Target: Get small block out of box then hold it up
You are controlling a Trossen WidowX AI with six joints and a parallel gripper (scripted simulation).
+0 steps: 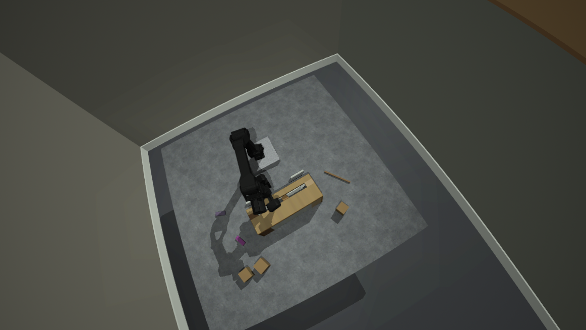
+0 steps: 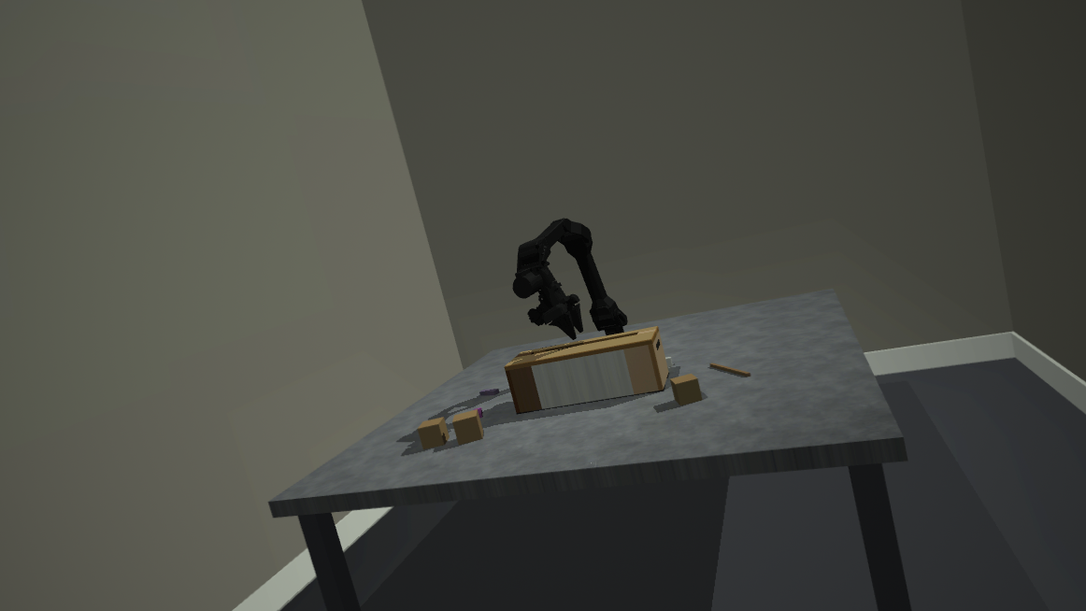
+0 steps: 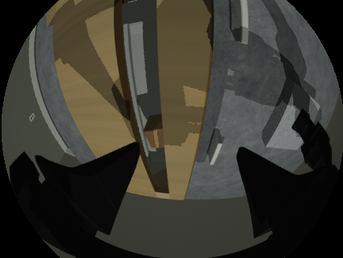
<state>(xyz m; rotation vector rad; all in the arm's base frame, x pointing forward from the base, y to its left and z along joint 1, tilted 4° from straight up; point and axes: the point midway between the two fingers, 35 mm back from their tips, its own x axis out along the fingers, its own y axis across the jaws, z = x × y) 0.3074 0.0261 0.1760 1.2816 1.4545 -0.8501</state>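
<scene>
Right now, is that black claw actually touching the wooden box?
Apart. In the exterior view the open gripper hangs above the box, with wall showing between the fingertips and the box's top edge. It holds nothing.

Tan box [image 1: 287,205] (mottled grey table [image 1: 328,135])

The long tan box [image 2: 585,368] looks like matt wood with a frosted pale front pane; the grey counter [image 2: 760,409] looks like mottled, stone-like, matt; the black gripper [image 2: 565,322] looks like dull plastic.
</scene>
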